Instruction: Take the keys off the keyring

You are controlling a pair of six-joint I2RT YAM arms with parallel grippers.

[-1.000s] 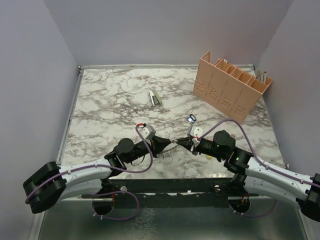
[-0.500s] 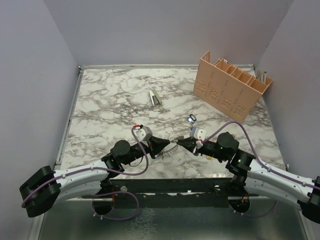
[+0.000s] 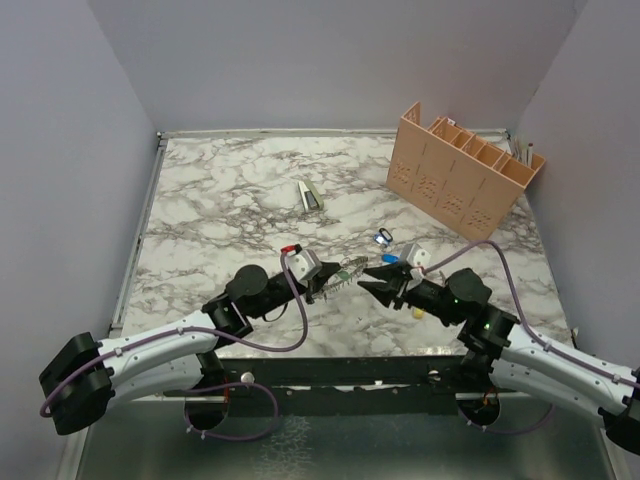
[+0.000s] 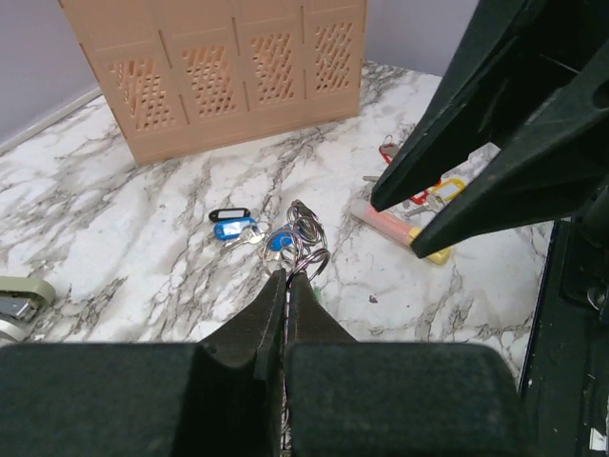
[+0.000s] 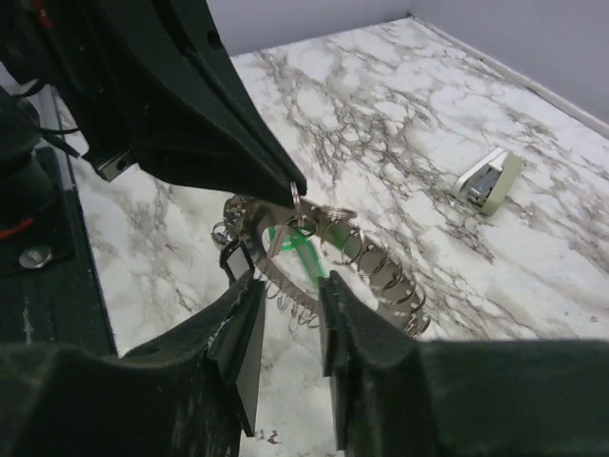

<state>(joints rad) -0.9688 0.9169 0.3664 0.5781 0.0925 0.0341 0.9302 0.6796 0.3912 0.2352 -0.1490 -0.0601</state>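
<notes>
1. White marble-look tabletop with grey veins, plain lilac walls on three sides.
2. The left gripper is pinched tight on the keyring, front-middle of the table. A green key hangs on it.
3. The right gripper sits just beside the ring, jaws apart, holding nothing.
4. A blue key lies on the marble. There's a peach crate back right and a stapler mid-table.
</notes>
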